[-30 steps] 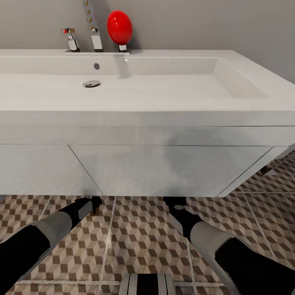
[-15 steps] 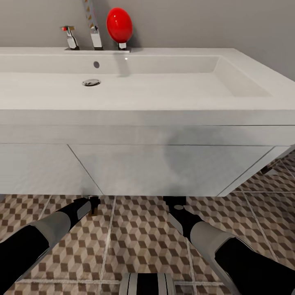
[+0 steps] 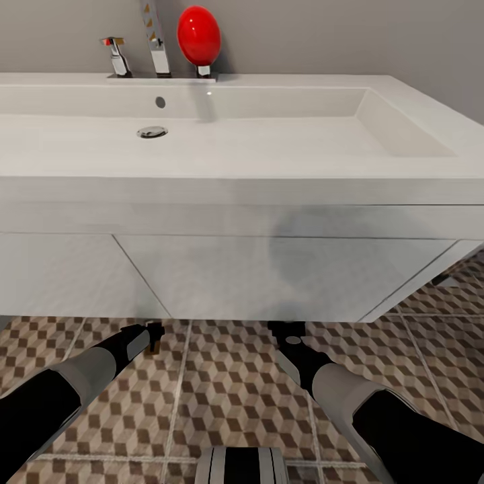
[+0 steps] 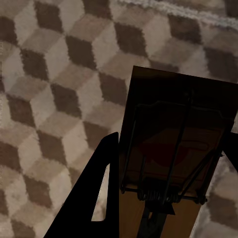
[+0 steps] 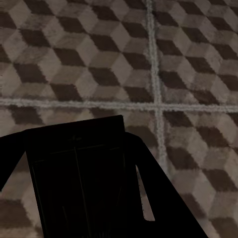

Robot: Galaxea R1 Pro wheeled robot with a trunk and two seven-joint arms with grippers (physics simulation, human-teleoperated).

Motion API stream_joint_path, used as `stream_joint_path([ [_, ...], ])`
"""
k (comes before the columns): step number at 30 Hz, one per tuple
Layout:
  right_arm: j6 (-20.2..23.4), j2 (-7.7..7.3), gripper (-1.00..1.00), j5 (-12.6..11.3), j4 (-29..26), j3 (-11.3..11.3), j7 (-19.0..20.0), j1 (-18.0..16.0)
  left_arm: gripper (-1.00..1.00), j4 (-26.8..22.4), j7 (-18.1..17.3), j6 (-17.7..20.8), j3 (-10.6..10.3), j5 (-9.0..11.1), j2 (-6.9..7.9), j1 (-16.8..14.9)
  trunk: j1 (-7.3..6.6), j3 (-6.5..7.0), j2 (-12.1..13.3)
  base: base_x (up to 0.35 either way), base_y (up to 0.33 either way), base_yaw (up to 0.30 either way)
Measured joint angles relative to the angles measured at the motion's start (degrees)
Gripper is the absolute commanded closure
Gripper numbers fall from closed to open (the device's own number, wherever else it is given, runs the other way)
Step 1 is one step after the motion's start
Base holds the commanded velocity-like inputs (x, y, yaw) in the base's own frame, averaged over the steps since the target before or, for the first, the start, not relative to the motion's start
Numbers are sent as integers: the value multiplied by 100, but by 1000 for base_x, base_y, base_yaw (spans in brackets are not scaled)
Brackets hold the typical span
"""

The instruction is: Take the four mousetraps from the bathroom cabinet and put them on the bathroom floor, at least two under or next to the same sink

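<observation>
Left wrist view: mousetrap (image 4: 173, 148) in left pincer (image 4: 168, 198), no legible writing.

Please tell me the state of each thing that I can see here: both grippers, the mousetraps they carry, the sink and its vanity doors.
left gripper: shut on a mousetrap, above the floor.
right gripper: shut on a second mousetrap, dark in shadow.
sink: empty, tap not running.
vanity doors: closed.

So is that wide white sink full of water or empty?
Empty. The sink shows a dry white bottom with the metal drain plainly visible, and no water runs from the tap.
</observation>
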Motion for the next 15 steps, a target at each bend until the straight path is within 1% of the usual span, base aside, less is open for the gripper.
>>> stream_joint_path([
  [8,-3,0,100,5,-1,1,0,0,100,1,0,0,0,-1,1,0,0,-19,0,0,0,24],
  [12,-5,0,100,5,-3,0,0,0,100,0,0,0,0,0,1,-16,0,-32,0,0,0,77],
  [15,-55,0,100,5,-5,1,0,0,100,0,0,0,0,-1,1,-24,0,-38,0,0,0,24],
])
